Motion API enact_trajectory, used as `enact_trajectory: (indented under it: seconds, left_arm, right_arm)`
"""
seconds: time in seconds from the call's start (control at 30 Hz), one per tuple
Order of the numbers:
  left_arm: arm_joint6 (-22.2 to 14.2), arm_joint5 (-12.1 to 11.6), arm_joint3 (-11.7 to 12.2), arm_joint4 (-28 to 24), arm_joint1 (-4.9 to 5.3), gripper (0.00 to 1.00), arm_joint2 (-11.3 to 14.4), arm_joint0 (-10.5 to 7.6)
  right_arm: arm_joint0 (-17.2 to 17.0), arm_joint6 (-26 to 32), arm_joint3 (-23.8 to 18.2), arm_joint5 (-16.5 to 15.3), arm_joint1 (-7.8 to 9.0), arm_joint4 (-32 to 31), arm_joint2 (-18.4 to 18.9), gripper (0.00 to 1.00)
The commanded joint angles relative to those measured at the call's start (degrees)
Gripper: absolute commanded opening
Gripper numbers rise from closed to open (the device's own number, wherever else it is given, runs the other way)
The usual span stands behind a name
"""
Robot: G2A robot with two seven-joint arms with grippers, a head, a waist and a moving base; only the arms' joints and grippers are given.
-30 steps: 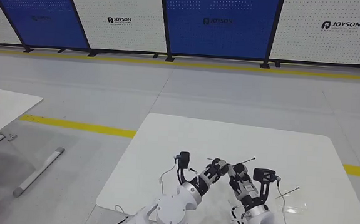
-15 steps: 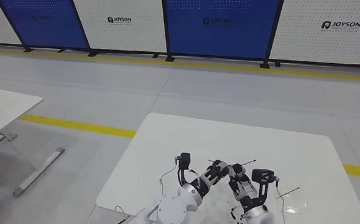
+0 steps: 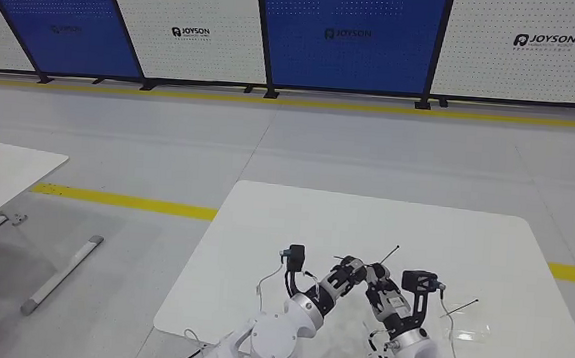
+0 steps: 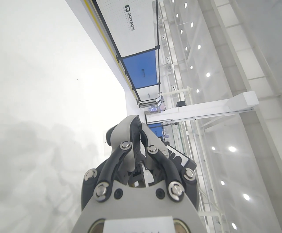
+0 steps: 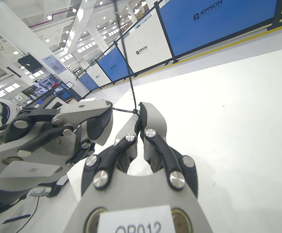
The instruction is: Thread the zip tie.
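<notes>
White worktop (image 3: 444, 230): zip tie (image 5: 130, 75) spans both arms.
Left jaws and right jaws both clamp it. Risk: a diverging pull may slip the tail free.

Left gripper (image 4: 140, 125) — fingers (image 4: 123, 132) tip to tip — above white table (image 4: 55, 66)

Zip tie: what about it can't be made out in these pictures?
- Whether the zip tie is threaded: in the right wrist view, the head shows just beyond the right gripper's fingertips, but its slot can't be made out; in the top view, it is too small.
- Its free end: in the right wrist view, cut off by the picture's edge.
- The part inside the left gripper: in the left wrist view, hidden between its shut pads.
</notes>
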Motion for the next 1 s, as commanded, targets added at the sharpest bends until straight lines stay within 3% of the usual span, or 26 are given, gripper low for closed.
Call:
enact_trajectory:
  seconds: [0.0,0.73,0.97]
  left_arm:
    - [0.1,-0.1,-0.1,-0.1,0.00,0.00,0.0,0.01]
    - [-0.1,-3.2,-0.8,-3.9,-0.08,0.00,-0.9,0.41]
    - [0.3,-4.2,-2.3,-5.2,0.02,0.00,-2.0,0.82]
  right_arm:
    - [0.0,0.0,0.0,-0.1,0.01,-0.1,0.0,0.00]
    - [0.6,0.0,1.1,-0.7,0.07,-0.3,-0.5,0.00]
    - [0.8,0.1,1.6,-0.8,0.09,-0.4,-0.5,0.00]
